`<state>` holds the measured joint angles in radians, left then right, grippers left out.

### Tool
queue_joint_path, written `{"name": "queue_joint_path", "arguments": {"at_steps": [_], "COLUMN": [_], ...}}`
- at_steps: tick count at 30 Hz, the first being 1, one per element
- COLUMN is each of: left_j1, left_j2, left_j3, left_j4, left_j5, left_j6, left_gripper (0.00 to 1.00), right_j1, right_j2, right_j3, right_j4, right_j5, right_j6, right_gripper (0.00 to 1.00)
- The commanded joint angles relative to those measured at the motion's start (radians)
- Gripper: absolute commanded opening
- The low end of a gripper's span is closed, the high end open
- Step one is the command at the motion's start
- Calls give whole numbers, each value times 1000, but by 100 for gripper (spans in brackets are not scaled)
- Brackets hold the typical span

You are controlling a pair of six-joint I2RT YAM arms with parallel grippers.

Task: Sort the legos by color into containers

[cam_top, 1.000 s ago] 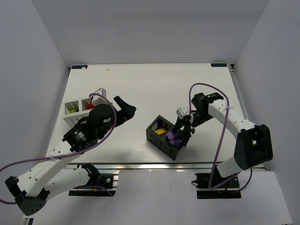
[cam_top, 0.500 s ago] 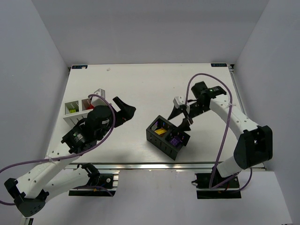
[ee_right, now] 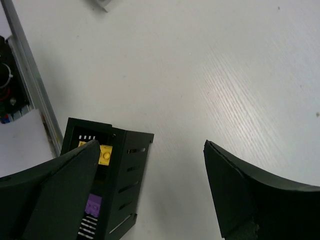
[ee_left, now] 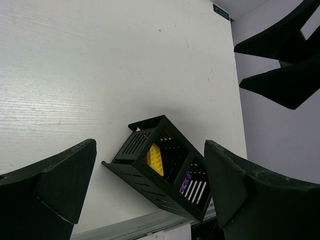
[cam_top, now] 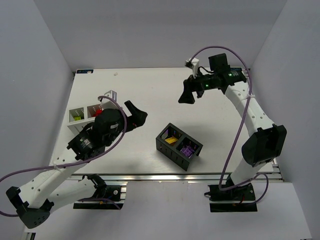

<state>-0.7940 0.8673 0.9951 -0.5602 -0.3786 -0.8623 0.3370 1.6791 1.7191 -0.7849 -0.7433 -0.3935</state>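
Your top view: fixed high at near edge, looks down on whole table point(cam_top: 150, 90), far off. Your left wrist view: high up, oblique, faces across table toward right side, black box point(ee_left: 132, 145) ahead. Your right wrist view: high up, looks down at a slant, same box lower left. All three share box.
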Motion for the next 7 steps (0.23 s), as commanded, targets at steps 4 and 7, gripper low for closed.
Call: {"name": "queue_joint_path", "arguments": {"at_steps": [4,7], "left_j1": [-2,-2], "left_j2": [24,22], "left_j3": [57,54], "left_j4": [13,23], "left_j5": [23,27], "left_j6": [66,71], "left_gripper": [98,98], "right_j1": [-46,-58], "right_j2": [-71,-134], "right_j3": [-27,-146], "right_j4": [87,208], "right_j5": [58,102], "right_j6": [194,234], "right_gripper": [89,89]}}
